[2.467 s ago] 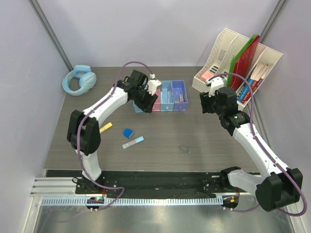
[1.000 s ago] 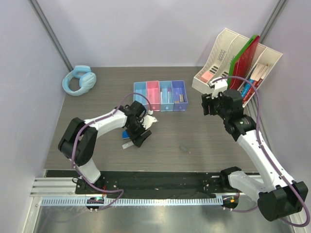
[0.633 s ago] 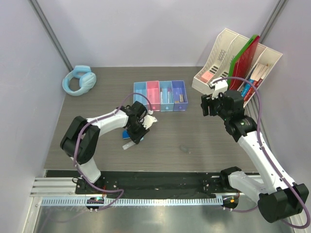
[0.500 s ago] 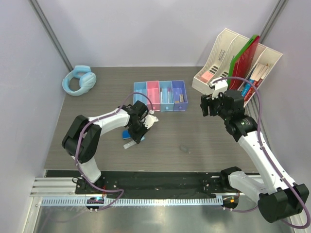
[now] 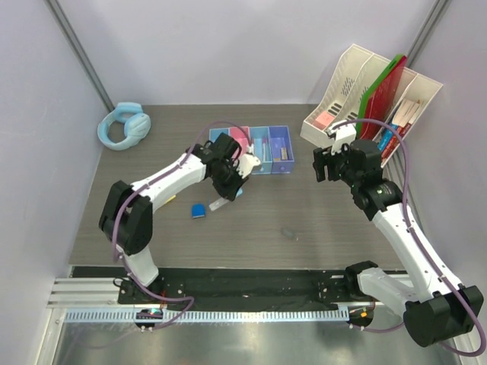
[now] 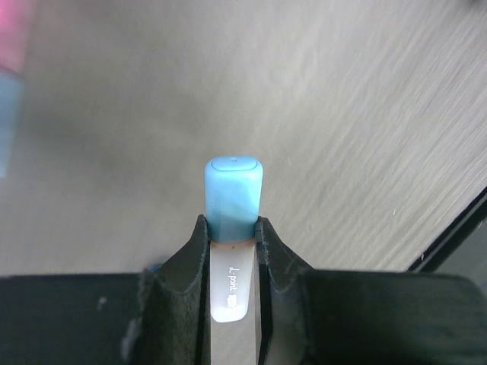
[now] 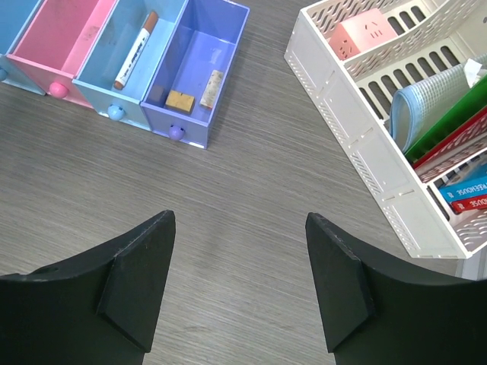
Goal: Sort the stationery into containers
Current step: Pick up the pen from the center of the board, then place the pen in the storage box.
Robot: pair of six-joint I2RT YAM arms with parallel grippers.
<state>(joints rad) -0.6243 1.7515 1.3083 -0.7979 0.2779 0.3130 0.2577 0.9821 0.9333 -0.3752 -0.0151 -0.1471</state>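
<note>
— Where is the pale blue tube (image 6: 233,199)?
— Clamped in the left gripper (image 6: 231,228), cap outward, seemingly off the table (image 5: 304,220), just in front of the bins (image 7: 65,34).
— The step?
— Carrying, I judge. Next: line it up over a bin, then release.
— Room?
— Open table ahead; the blue block (image 5: 198,211) lies nearby. The right gripper (image 7: 237,220), jaws apart and empty, hangs beside the file organiser (image 7: 358,175), well apart.

The pale blue tube (image 6: 232,243) is gripped mid-length near the four-bin row (image 7: 163,46); blue block (image 5: 198,211) lies beside.
</note>
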